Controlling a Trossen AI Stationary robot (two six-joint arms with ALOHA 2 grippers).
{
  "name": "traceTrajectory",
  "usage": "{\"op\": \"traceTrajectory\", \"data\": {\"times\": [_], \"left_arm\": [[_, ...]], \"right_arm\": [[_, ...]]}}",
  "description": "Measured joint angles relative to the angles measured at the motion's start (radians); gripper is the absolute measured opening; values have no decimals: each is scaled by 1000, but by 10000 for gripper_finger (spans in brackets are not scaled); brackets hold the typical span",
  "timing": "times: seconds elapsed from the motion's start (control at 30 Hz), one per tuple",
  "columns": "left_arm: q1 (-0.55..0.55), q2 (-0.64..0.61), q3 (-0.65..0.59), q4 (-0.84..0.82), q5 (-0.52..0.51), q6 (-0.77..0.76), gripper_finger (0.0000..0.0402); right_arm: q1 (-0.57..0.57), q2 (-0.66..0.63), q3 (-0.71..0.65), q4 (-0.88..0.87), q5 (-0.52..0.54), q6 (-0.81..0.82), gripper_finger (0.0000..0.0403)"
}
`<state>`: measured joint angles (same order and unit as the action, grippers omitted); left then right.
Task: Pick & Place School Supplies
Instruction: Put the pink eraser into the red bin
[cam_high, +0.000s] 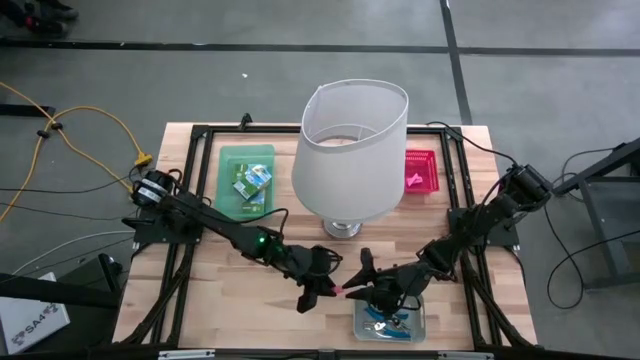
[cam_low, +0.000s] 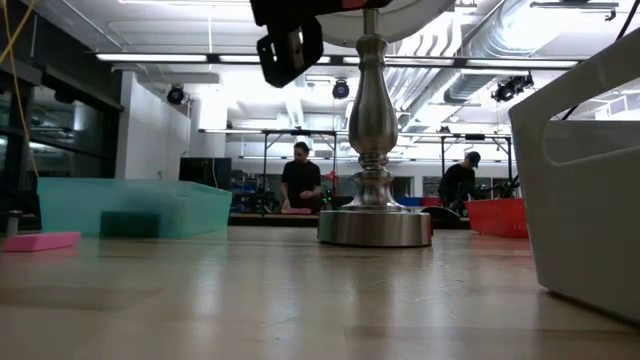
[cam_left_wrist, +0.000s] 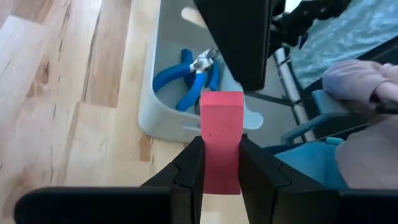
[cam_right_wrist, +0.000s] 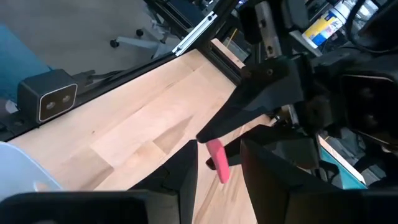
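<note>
Handover above the counter (cam_high: 220, 300): pink eraser (cam_left_wrist: 221, 140) between two grippers.

The left gripper (cam_left_wrist: 219, 177) has its jaws clamped on the eraser, long axis pointing toward the right gripper (cam_right_wrist: 217, 163), whose jaws stand apart just beside its free end.

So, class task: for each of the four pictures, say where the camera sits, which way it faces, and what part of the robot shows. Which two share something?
High view: above, facing down at a slant; both arms, lamp, table.
Low view: table-top height, facing level across; an arm part above the lamp base.
Left wrist view: on the left arm, past the left gripper holding the pink eraser; clear grey tray beyond.
Right wrist view: on the right arm, past the right gripper, open.
Shared: both wrist views show the eraser.
</note>
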<state>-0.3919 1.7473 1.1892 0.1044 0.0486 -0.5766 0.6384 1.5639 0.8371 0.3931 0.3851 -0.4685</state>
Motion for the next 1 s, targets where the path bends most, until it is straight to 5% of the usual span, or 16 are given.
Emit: {"op": "traceTrajectory", "data": {"times": [1.0], "left_arm": [[16,28,0,30,61,4,72]], "right_arm": [[-56,77,0,69,-70,-5,113]]}}
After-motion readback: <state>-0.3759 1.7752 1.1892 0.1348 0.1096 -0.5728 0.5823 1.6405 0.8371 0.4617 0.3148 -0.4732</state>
